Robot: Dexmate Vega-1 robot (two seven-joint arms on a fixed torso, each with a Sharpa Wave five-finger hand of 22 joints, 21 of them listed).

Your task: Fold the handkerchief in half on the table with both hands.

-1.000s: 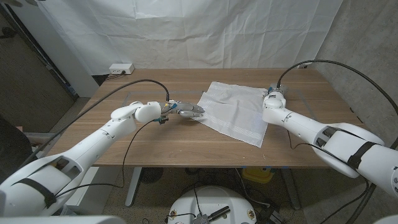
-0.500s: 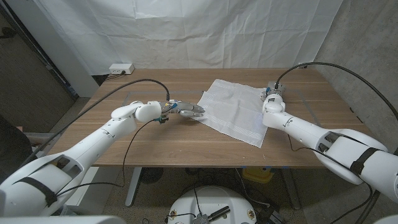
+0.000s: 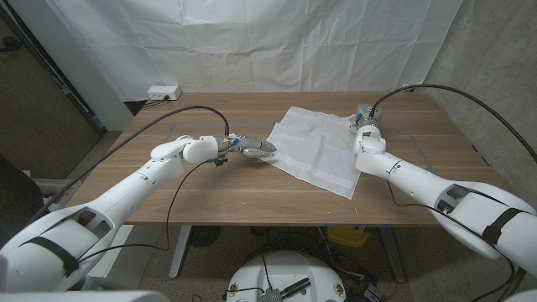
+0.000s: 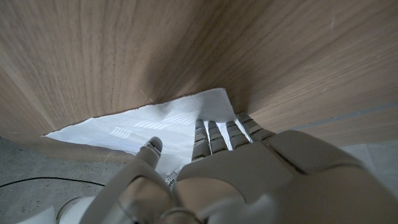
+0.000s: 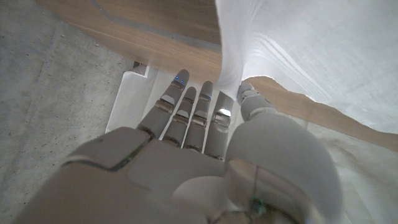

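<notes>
Right hand point(image 3: 362, 120) is shifting toward the far corner of the handkerchief point(image 3: 315, 149), fingers spread, its edge pinched between thumb and index finger. Left hand point(image 3: 254, 148) is staying on the left corner, grip unclear. Handkerchief is lying unfolded on the surface point(image 3: 218, 189).

- Wooden worktop point(image 3: 252, 189), grain running along its length.
- White handkerchief point(image 3: 315, 151) lies spread on it, right of centre, turned askew to the edges.
- Black cables point(image 3: 180, 117) trail across it.
</notes>
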